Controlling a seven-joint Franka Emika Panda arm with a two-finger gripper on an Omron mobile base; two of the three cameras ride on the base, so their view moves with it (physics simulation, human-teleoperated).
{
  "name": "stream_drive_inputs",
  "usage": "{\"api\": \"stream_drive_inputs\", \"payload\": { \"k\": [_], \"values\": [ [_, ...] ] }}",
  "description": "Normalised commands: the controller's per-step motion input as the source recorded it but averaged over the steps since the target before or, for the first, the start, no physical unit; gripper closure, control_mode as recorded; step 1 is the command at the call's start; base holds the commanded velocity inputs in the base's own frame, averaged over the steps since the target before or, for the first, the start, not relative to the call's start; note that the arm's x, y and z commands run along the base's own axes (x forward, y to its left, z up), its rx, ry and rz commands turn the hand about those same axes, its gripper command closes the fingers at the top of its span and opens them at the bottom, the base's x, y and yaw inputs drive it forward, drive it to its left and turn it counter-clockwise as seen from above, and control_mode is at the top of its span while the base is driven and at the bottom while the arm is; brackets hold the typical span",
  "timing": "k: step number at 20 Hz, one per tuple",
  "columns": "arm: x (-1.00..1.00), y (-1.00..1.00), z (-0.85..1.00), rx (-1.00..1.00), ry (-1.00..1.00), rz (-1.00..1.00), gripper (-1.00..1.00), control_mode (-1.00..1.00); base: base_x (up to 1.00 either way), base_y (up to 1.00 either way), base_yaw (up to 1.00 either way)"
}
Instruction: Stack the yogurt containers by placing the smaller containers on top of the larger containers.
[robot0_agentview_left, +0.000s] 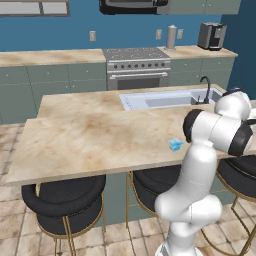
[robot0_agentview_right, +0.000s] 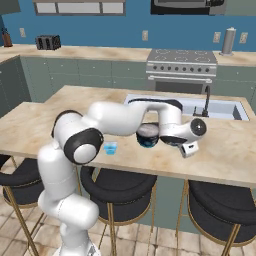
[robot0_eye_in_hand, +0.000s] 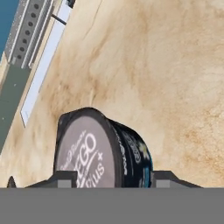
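The larger container (robot0_eye_in_hand: 103, 153), a squat navy tub with a pale grey lid, sits between my fingertips in the hand view. One dark fingertip (robot0_eye_in_hand: 65, 178) presses its lid side and the other meets its far side. My gripper (robot0_eye_in_hand: 114, 177) is shut on it. From the right base view the tub (robot0_agentview_right: 148, 131) is low over the island counter (robot0_agentview_right: 215, 150), with the gripper (robot0_agentview_right: 150, 139) reaching in from the right. The smaller container (robot0_agentview_right: 110, 148), a tiny cyan cup, stands on the counter to the tub's left, apart from it. It also shows near the front edge as the cup (robot0_agentview_left: 175, 144).
A sink (robot0_agentview_right: 220, 107) with a dark faucet (robot0_agentview_right: 206, 100) is set into the island behind the tub. Black stools (robot0_agentview_left: 65, 200) stand under the counter's front edge. The stove (robot0_agentview_left: 137, 67) lines the back wall. Bare counter (robot0_agentview_left: 100, 135) stretches left of the cup.
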Motion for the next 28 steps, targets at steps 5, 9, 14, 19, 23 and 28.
{"api": "stream_drive_inputs", "payload": {
  "k": [5, 9, 14, 19, 23, 28],
  "values": [
    [0.00, 0.00, 0.60, 0.00, -0.02, -0.06, 1.00, -1.00, 0.00, 0.00, 0.00],
    [-0.01, 0.03, 0.72, 0.00, -0.02, -0.03, 1.00, -1.00, 0.00, 0.00, 0.00],
    [-0.19, 0.24, 0.36, 0.02, -0.08, 0.01, 1.00, -1.00, 0.00, 0.00, 0.00],
    [-0.29, 0.44, 0.07, 0.01, -0.04, 0.01, 1.00, -1.00, 0.00, 0.00, 0.00],
    [-0.29, 0.51, 0.00, 0.00, -0.02, 0.02, 1.00, -1.00, 0.00, 0.00, 0.00],
    [-0.18, 0.62, 0.05, 0.00, 0.00, 0.01, 1.00, -1.00, 0.00, 0.00, 0.00]
  ]
}}
